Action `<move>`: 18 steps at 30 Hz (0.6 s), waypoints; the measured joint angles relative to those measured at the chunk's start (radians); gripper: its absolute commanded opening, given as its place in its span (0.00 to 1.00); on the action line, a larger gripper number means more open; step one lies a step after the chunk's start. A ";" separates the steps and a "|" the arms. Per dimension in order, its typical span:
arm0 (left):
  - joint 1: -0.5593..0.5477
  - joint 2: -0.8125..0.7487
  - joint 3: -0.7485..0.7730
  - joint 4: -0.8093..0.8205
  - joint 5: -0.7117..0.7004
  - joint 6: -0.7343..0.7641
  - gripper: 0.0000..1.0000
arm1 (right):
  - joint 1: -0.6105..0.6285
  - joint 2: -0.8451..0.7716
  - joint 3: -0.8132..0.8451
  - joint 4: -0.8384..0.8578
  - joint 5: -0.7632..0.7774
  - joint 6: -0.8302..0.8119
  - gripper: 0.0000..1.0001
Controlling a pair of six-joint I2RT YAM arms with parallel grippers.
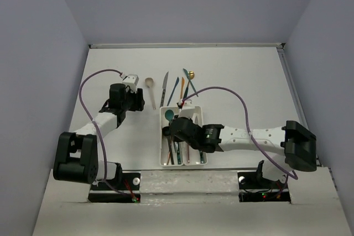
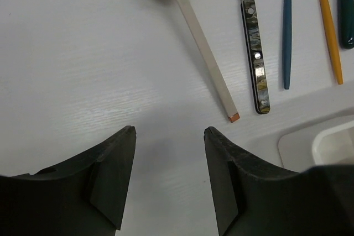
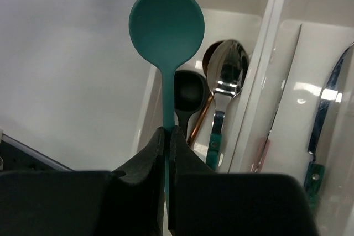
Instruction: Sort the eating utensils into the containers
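Note:
My right gripper (image 3: pixel 168 131) is shut on the handle of a teal spoon (image 3: pixel 166 23), holding it over the left wall of the white two-bin tray (image 3: pixel 271 37). In the top view the gripper (image 1: pixel 173 124) and the spoon's head (image 1: pixel 168 116) are over the tray (image 1: pixel 164 161). The left bin holds a black spoon (image 3: pixel 189 92) and a silver spoon (image 3: pixel 227 70); the right bin holds knives (image 3: pixel 326 109). My left gripper (image 2: pixel 170 131) is open and empty over bare table, just short of a pale spoon (image 2: pixel 188 20) and a dark-handled knife (image 2: pixel 255 53).
Beyond the tray lie a blue utensil (image 2: pixel 287 26), an orange one (image 2: pixel 328 26) and a teal one (image 2: pixel 346 9); a gold spoon head (image 1: pixel 191 74) lies farther back. The tray's corner (image 2: pixel 310 142) is right of my left gripper (image 1: pixel 137 103). Walls enclose the table.

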 measured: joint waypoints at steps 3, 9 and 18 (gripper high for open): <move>0.000 0.040 0.014 0.000 -0.002 -0.006 0.63 | 0.023 0.054 -0.006 0.008 -0.032 0.063 0.09; -0.001 0.140 0.079 0.008 0.003 -0.040 0.63 | 0.029 0.124 -0.006 0.019 -0.080 0.137 0.50; -0.082 0.264 0.194 0.005 -0.021 -0.082 0.65 | 0.028 0.086 -0.007 0.011 -0.062 0.150 0.52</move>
